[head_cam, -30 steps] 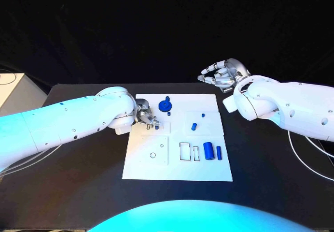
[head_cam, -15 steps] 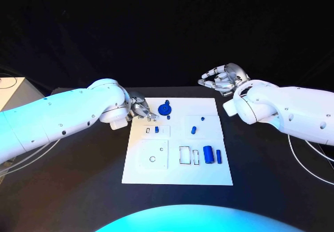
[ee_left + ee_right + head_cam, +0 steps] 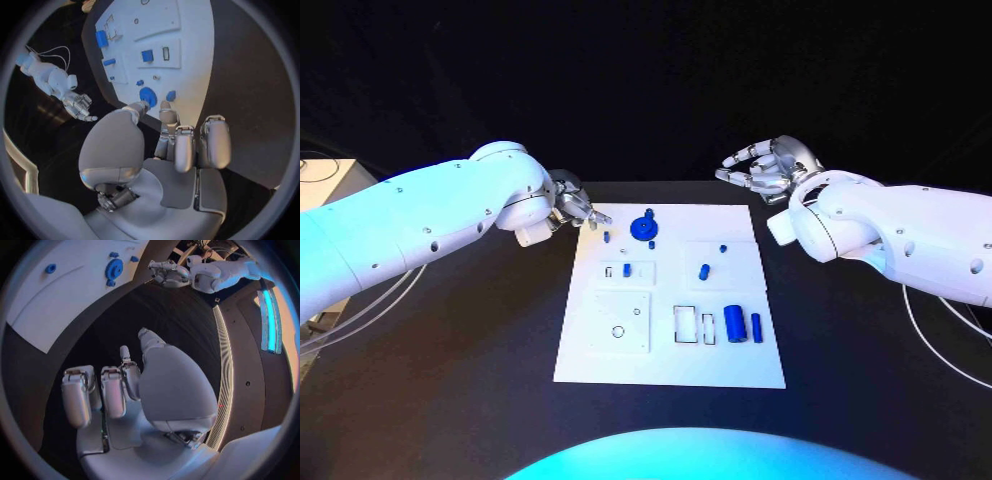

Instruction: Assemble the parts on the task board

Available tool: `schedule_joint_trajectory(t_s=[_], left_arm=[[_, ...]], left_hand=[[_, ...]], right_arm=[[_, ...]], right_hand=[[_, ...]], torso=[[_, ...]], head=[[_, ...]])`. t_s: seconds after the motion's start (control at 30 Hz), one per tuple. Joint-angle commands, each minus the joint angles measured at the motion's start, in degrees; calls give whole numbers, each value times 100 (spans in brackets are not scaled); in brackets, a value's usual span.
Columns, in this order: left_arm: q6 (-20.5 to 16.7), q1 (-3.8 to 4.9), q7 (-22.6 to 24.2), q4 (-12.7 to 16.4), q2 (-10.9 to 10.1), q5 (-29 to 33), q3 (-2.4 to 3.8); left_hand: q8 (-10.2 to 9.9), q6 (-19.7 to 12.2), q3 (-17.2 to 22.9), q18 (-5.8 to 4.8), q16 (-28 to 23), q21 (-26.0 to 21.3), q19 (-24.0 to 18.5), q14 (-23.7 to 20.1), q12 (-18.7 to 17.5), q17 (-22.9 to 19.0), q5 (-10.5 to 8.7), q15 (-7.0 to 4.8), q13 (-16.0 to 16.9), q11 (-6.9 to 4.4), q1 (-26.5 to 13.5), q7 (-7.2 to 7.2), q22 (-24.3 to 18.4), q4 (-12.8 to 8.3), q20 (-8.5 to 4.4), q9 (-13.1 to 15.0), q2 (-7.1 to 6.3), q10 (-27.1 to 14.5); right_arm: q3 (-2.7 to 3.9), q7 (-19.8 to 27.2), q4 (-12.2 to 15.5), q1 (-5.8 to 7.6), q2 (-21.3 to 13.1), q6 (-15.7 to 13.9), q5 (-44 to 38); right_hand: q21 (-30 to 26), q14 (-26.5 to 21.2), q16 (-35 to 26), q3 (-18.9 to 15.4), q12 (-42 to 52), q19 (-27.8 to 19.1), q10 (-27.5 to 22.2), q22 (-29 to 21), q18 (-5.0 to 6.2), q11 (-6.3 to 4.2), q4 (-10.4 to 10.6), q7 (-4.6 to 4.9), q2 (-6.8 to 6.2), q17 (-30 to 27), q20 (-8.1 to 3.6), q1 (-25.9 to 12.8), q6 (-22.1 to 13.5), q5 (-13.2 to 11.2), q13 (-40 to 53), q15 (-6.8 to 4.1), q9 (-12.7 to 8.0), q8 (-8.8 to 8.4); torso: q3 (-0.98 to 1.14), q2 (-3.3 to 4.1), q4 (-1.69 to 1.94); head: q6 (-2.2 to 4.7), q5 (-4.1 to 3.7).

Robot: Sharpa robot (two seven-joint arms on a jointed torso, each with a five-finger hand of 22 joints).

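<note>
Our left hand (image 3: 574,213) hovers just off the far-left corner of the task board (image 3: 733,365). Its fingers are curled loosely inward, and the left wrist view shows nothing between them. The board lies flat at the table centre.

Nearest this hand on the board are a small blue peg (image 3: 606,237) and the round blue disc (image 3: 643,228) at the far edge. Nearer us sit a small blue block (image 3: 627,269) beside a slot, a short blue piece (image 3: 705,270), and the large blue cylinder (image 3: 734,323) with a thin blue rod (image 3: 757,327) beside it.

Our right hand (image 3: 764,170) is raised beyond the far-right corner, well apart from the board, fingers part-curled and holding nothing.

Risks, in our judgement:
- The peg and disc lie close together; a descent by the left hand could knock one while reaching for the other.
- The small parts are light and loose; a glancing finger may roll them off the board.
- The board may slide if pressed at its edge.

Nothing stands between either hand and the parts.
</note>
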Motion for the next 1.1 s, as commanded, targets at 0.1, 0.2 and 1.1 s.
schedule_joint_trajectory(t_s=[0.1, 0.2, 1.1], left_arm=[[204, 24, 143, -254, 150, -137, 6], [248, 25, 161, -446, 283, -198, 0], [681, 6, 197, -1260, 842, -228, -163]], left_hand=[[-12, -43, -87, -25, -34, -36, -49, 540, -19, 1345, -54, 57, -15, 4, -51, 20, -10, -15, 9, 10, -61, -58], [-12, -46, -96, -23, -35, -39, -54, 539, -23, 1343, -57, 59, -22, 6, -55, 22, -18, -15, 10, 11, -64, -63], [-44, -103, -112, -15, -40, -58, -81, 535, -52, 1333, -62, 76, -68, 24, -35, 41, -53, -25, 20, 5, -12, -118]], right_arm=[[1, 58, 19, -3, -11, 69, -23], [1, 59, 29, -3, -19, 67, -25], [2, 62, 70, 2, -39, 52, -34]], right_hand=[[-22, 443, -28, 10, -33, 512, -33, 1384, -36, 0, 14, 0, -8, 860, 39, -56, -48, -25, 561, 43, -6, 33], [-22, 443, -28, 10, -33, 512, -33, 1384, -36, 0, 14, 0, -8, 860, 39, -56, -48, -25, 561, 43, -6, 33], [-22, 443, -28, 10, -33, 512, -33, 1384, -36, 0, 14, 0, -8, 860, 39, -56, -48, -25, 561, 43, -6, 33]], torso=[[2, 26, 10], [-9, 48, 6], [-14, 92, -4]], head=[[9, 6], [13, -1], [11, -19]])
